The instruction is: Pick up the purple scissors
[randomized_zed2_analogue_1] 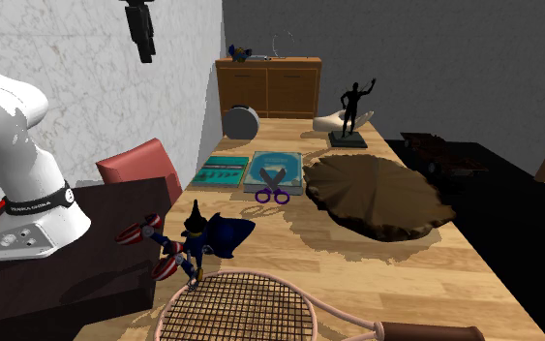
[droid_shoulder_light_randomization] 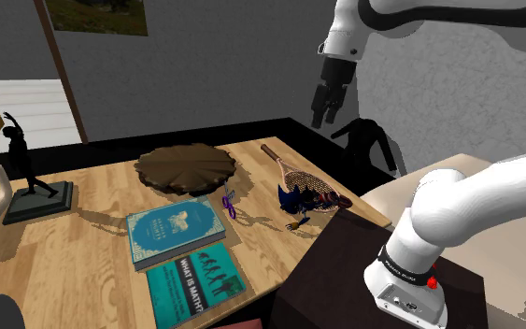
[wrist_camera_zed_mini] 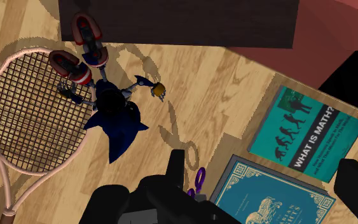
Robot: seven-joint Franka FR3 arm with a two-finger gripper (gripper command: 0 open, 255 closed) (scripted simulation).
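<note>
Gripper hung high above the table, fingers apart, holding nothing; purple scissors stood upright, blades up beside the teal book, loops on the table; I judged them light, stiff, thin and slippery, best pinched across the pivot.

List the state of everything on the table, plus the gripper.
Gripper: open, empty, high above the table.
Scissors: on table by butterfly book, blades look parted.
Butterfly book: closed, flat.
Math book: closed, flat.
Racket: flat.
Toy: lying down.
Statue: upright.
</note>
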